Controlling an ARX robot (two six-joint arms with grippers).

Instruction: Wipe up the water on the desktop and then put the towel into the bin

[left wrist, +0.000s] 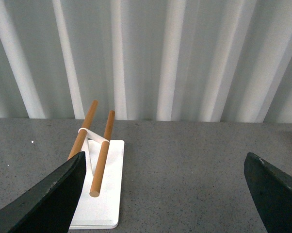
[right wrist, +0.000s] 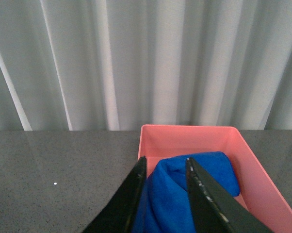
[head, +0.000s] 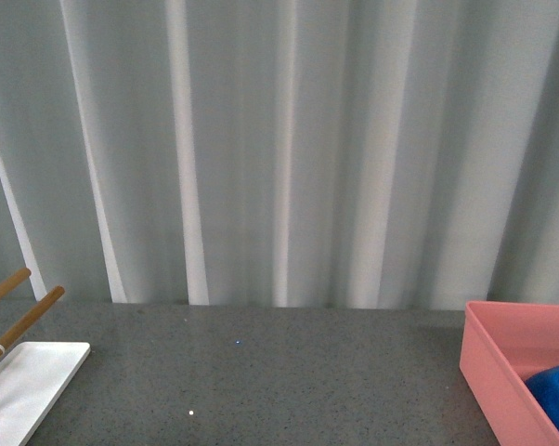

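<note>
The royal-blue towel lies partly inside the salmon-pink bin, and my right gripper is opening at a fold of it, its dark fingers parted at the cloth over the bin's near end. In the front view the bin stands at the right edge of the dark grey speckled desktop with the towel showing inside it. My left gripper is open and empty above the desktop, its fingers wide apart. Neither arm shows in the front view.
A white flat tray with wooden rods stands at the desktop's left; it also shows in the left wrist view. A pale pleated curtain runs behind the desk's far edge.
</note>
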